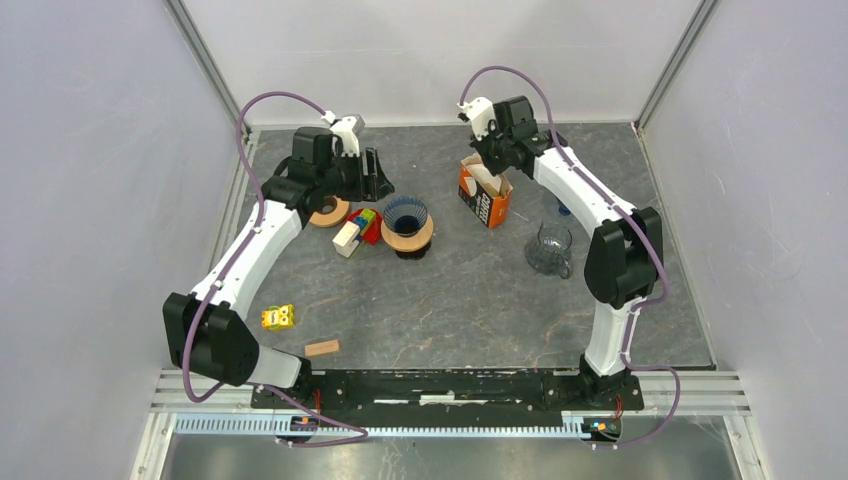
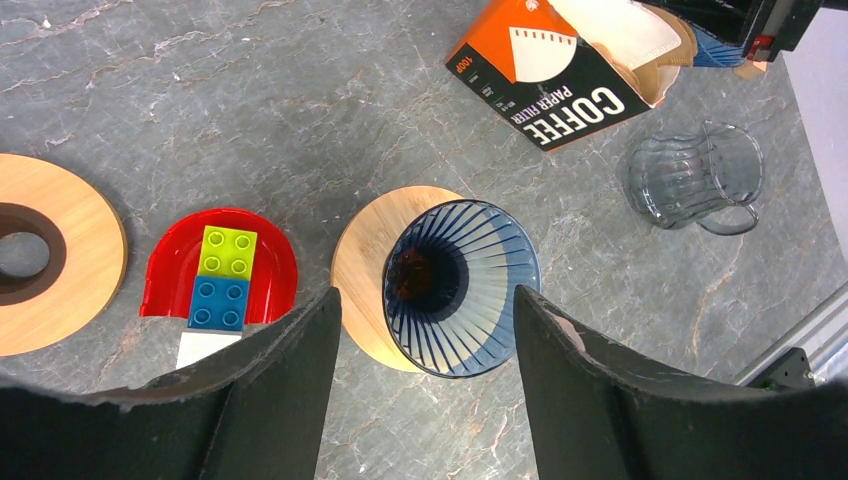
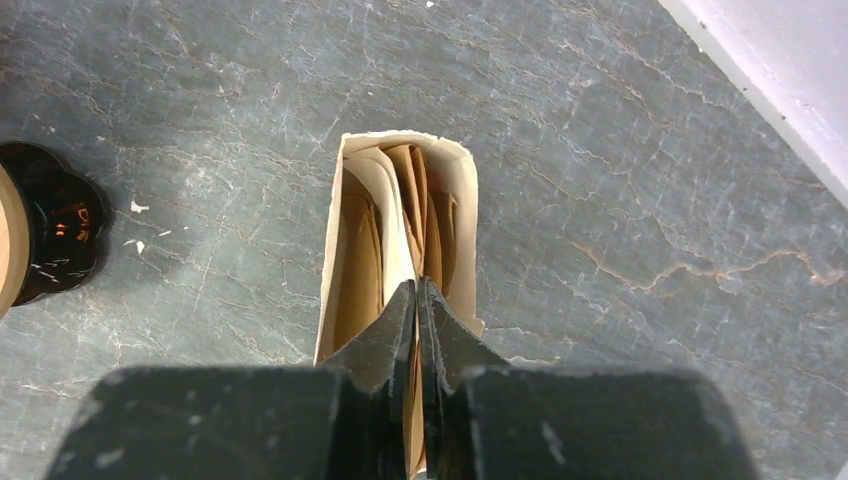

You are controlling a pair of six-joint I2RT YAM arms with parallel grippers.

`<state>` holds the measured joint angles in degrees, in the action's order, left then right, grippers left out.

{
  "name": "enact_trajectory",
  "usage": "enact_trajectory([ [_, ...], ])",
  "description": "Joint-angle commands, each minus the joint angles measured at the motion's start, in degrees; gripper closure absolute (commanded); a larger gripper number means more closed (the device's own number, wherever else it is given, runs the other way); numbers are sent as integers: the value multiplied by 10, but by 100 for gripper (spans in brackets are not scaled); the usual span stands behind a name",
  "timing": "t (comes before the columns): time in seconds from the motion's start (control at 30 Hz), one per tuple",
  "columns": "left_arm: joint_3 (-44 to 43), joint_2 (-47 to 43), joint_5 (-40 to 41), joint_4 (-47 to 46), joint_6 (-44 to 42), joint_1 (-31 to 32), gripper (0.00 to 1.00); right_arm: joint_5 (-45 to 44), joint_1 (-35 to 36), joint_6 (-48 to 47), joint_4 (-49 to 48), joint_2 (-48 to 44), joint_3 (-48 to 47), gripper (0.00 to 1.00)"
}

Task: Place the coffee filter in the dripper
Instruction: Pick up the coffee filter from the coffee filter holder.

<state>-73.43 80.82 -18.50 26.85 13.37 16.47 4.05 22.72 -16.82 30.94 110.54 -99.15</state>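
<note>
The blue ribbed dripper [image 1: 406,218] with a wooden collar stands mid-table, empty inside; it also shows in the left wrist view [image 2: 460,285]. The orange coffee filter box [image 1: 484,195] stands open to its right [image 2: 560,75]. My right gripper [image 1: 487,165] is just over the box mouth [image 3: 345,250], shut [image 3: 417,290] and empty, above the paper coffee filters. My left gripper [image 1: 375,185] is open and empty [image 2: 428,310], hovering just left of and above the dripper.
A wooden ring [image 1: 329,211], a red piece with toy bricks [image 1: 365,222] and a pale block [image 1: 347,238] lie left of the dripper. A glass jug [image 1: 549,248] stands right of the box. A yellow toy [image 1: 278,317] and a wooden block [image 1: 322,348] lie near front left.
</note>
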Motion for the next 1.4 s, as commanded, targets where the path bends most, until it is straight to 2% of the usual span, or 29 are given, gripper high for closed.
enact_trajectory([
  [0.0,1,-19,-2,-25,-29,-2,29,43,-17,37,-4,10,-19,91],
  [0.37,5,-19,0,-28,-28,-2,29,93,-38,71,-14,23,-18,90],
  [0.53,7,-21,0,-28,-29,-2,29,101,-41,78,-15,28,-19,82],
  [0.67,7,-23,0,-28,-30,-2,29,100,-41,77,-14,30,-20,81],
  [0.9,8,-23,0,-29,-27,-2,30,80,-37,51,-27,21,-13,72],
  [1.03,8,-22,-3,-30,-26,-2,30,39,-23,25,-27,23,-19,69],
  [1.2,12,-28,-1,-30,-27,-3,29,-19,-9,-4,-17,29,-19,69],
  [1.37,14,-26,-3,-34,-25,-2,30,-37,3,-25,-14,28,-3,71],
])
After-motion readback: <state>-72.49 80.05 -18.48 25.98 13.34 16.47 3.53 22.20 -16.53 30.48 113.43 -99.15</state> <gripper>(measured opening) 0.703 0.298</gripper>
